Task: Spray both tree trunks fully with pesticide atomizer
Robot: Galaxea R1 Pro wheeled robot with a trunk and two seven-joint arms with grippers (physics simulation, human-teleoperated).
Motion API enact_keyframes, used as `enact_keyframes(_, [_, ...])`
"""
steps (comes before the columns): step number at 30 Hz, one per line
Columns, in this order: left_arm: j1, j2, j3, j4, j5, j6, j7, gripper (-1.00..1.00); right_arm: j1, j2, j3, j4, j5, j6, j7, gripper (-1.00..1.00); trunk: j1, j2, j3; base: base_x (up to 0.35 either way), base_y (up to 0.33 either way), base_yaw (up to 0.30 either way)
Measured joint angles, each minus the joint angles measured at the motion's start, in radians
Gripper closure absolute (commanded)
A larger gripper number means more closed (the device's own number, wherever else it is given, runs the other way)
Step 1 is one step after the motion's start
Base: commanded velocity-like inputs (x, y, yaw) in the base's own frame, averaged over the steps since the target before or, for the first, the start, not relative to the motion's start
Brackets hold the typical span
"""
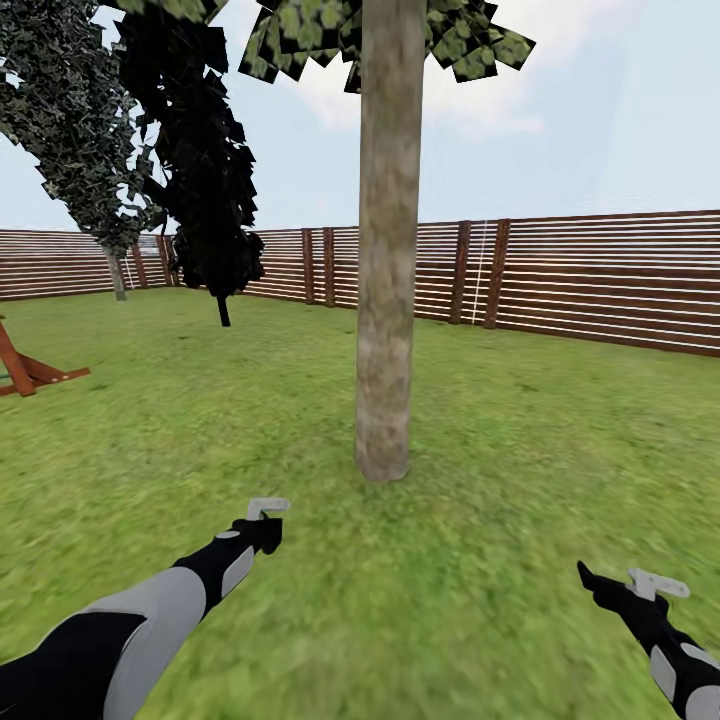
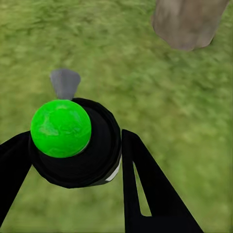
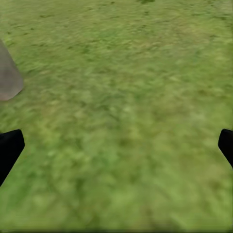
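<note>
The left pincer [image 2: 73, 160] grips the pesticide atomizer [image 2: 73, 145], its green cap facing the camera; the tree trunk [image 1: 388, 300] stands just ahead. The right pincer [image 3: 116, 145] hangs spread apart over grass [image 1: 480, 480].

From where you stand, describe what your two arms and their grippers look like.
Both arms are matte black with light grey panels along the forearms. The left arm shows a large grey shell on black; the right arm a smaller grey patch. Each wrist carries a small pale grey bracket. The left gripper and right gripper have slim black tapered fingers, one with a triangular cut-out. No cables or markings are visible.
</note>
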Motion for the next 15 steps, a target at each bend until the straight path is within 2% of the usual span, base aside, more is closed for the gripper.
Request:
enact_keyframes(6, [0.001,0.000,0.000,0.015,0.000,0.001,0.000,1.00,0.001,0.000,0.000,0.005,0.000,-0.001,-0.008,-1.00,0.000,0.000,0.000,0.023,0.000,0.000])
enact_keyframes(15, [0.000,0.000,0.000,0.035,-0.001,0.003,0.000,1.00,0.001,0.000,0.000,0.002,0.001,0.000,-0.004,-1.00,0.000,0.000,0.000,0.303,0.000,0.000])
